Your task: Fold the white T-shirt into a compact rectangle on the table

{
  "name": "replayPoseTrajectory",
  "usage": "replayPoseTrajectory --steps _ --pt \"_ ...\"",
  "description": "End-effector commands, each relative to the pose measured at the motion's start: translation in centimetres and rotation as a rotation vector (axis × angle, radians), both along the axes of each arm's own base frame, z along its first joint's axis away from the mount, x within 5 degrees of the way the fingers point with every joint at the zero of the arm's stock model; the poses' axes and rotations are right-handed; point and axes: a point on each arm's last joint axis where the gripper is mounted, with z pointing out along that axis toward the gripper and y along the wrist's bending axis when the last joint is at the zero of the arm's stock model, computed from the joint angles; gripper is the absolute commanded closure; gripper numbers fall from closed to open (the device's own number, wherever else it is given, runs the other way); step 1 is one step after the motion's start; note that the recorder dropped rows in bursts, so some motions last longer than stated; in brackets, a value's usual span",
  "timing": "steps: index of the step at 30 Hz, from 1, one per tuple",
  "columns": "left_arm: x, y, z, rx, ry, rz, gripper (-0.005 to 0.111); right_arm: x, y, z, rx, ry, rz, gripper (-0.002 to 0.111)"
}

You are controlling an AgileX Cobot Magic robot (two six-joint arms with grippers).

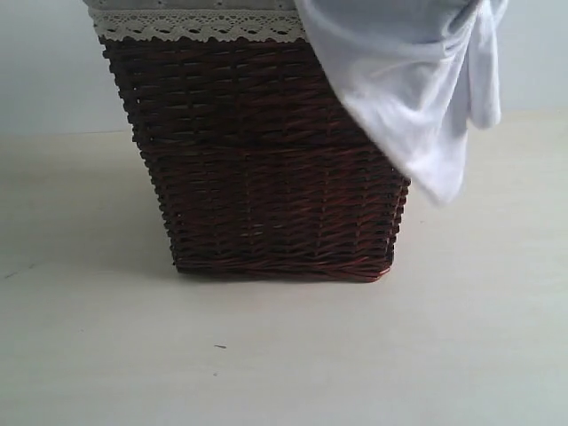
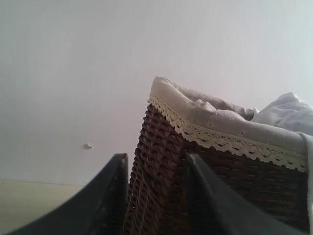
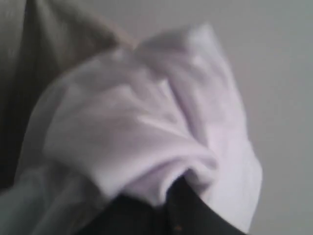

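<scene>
The white T-shirt (image 1: 417, 84) hangs out over the right rim of the dark wicker basket (image 1: 266, 169), a loose corner dangling near the table (image 1: 284, 355). In the right wrist view, bunched white T-shirt cloth (image 3: 146, 127) is pinched between the black fingers of my right gripper (image 3: 168, 193), which is shut on it. My left gripper (image 2: 156, 171) stands open beside the basket's corner (image 2: 161, 161), nothing between its fingers. A fold of the T-shirt (image 2: 288, 112) shows inside the basket. The chest patch is hidden.
The basket's lace-trimmed liner (image 1: 195, 22) folds over its rim. The pale wall (image 1: 44, 62) stands behind. The cream table spreads in front of the basket and to both sides.
</scene>
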Motion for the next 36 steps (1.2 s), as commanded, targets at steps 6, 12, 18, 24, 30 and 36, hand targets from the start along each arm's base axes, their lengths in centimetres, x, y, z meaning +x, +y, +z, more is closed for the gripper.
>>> replayPoseTrajectory --steps 6,12,18,24,30,36 --pt "-0.1 -0.1 0.2 -0.004 -0.010 -0.011 0.068 -6.8 -0.1 13.4 0.188 -0.335 0.004 0.108" --pt "-0.1 -0.1 0.2 -0.004 -0.009 -0.015 0.068 -10.8 0.0 19.7 0.280 -0.496 0.063 0.108" --pt "-0.1 -0.2 0.2 -0.004 -0.013 -0.023 0.068 -15.8 -0.2 26.4 0.424 -0.677 0.138 0.108" --pt "-0.1 -0.2 0.2 -0.004 -0.014 -0.025 0.068 -20.2 0.4 29.2 0.486 -0.730 0.281 0.108" --pt "-0.1 -0.2 -0.1 -0.004 -0.005 -0.027 0.068 -21.9 0.2 30.4 0.494 -0.801 0.277 0.108" --pt "-0.1 -0.3 -0.5 -0.005 0.002 -0.034 0.068 -21.7 1.7 29.2 0.408 -0.682 0.437 0.108"
